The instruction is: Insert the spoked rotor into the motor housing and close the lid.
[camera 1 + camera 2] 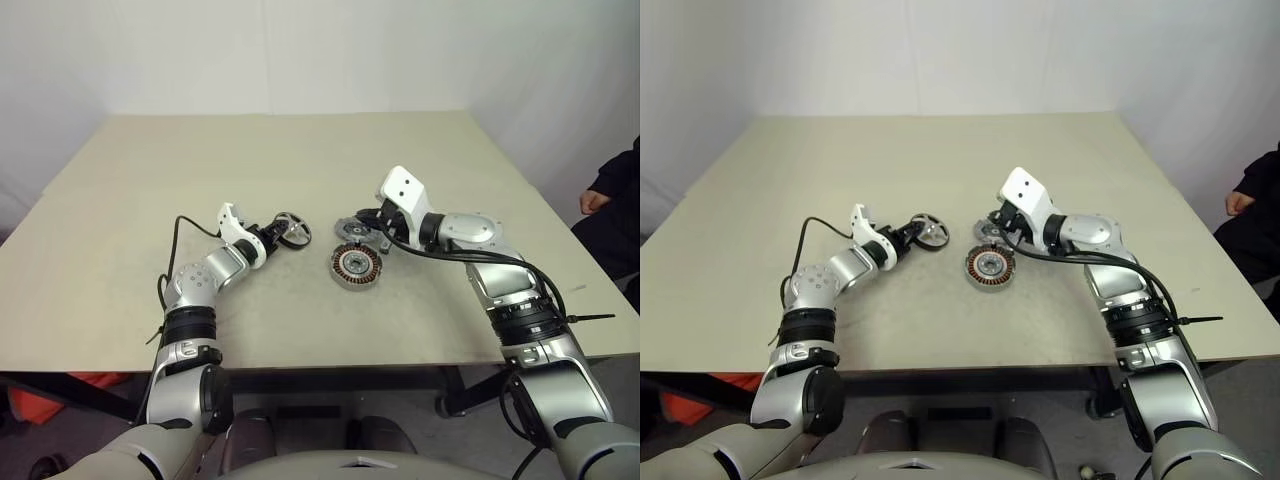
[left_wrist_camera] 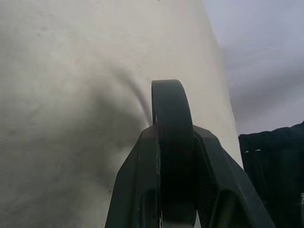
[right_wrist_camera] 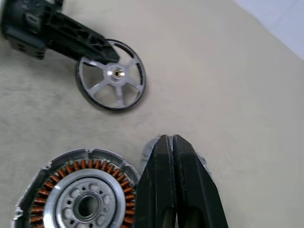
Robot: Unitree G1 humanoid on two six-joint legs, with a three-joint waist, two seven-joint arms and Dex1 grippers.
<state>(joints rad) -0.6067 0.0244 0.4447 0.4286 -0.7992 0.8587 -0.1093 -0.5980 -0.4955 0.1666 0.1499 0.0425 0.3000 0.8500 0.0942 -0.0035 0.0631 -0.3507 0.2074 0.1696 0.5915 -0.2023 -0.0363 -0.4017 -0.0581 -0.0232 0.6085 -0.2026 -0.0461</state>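
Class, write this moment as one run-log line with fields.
left gripper: shut on spoked rotor, on edge | right gripper: shut, over lid | motor housing: open, windings up, on table

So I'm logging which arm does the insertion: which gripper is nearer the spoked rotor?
Left. The left gripper is clamped on the spoked rotor's rim; the right gripper sits shut beside the motor housing, apart from the rotor.

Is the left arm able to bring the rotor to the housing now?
Probably yes. The left gripper grips the rotor by its rim, and only bare table separates it from the housing; the right gripper is shut just beyond the housing.
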